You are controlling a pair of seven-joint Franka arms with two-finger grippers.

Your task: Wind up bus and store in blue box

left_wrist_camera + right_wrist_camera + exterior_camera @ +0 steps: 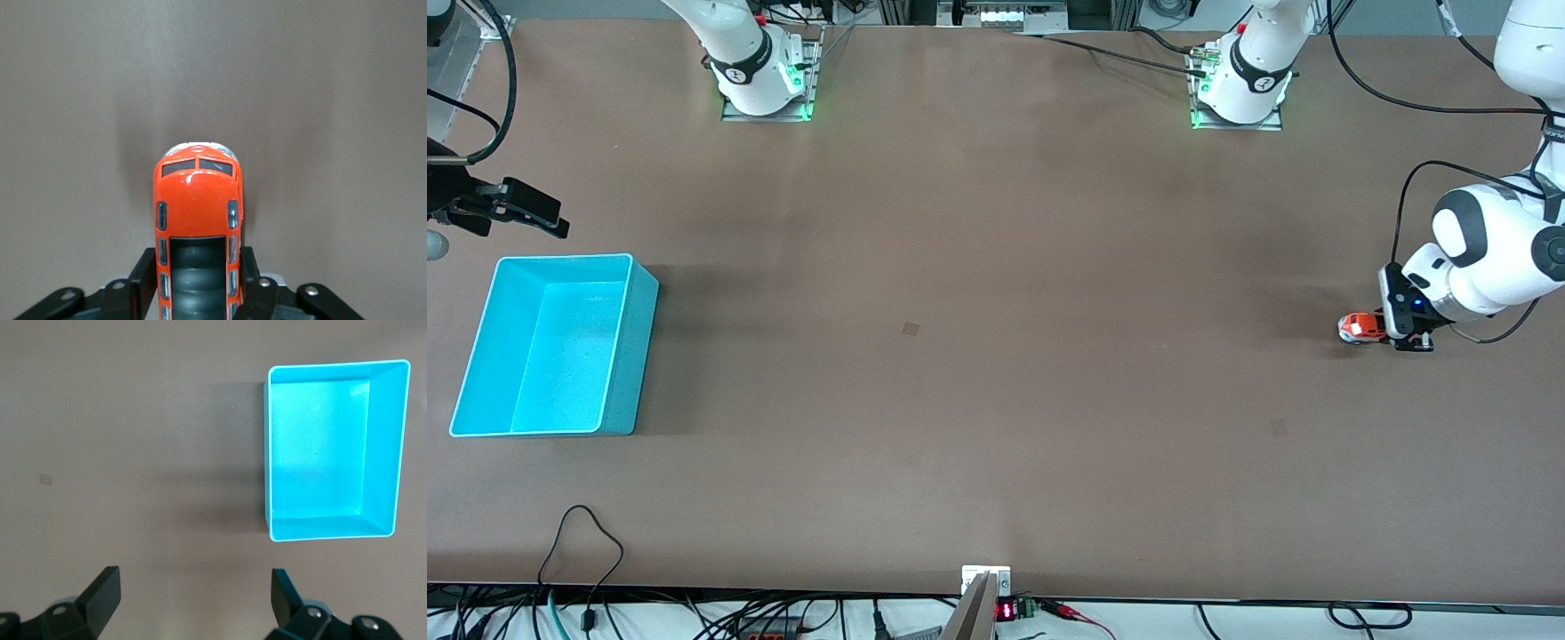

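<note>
The orange-red bus [1359,327] stands on the table at the left arm's end. My left gripper [1398,336] is low at the table, shut on the bus's rear half. In the left wrist view the black fingers [139,280] press both sides of the bus [197,200], whose nose points away from the gripper [197,283]. The blue box [556,347] stands open and empty at the right arm's end. My right gripper [547,216] hangs open and empty in the air beside the box. In the right wrist view the gripper [193,590] is high, with the box [333,450] below it.
Two small square marks [910,328] lie flat on the brown table. Cables and a small mount [985,582] line the table edge nearest the front camera. The arms' bases [765,80] stand along the edge farthest from it.
</note>
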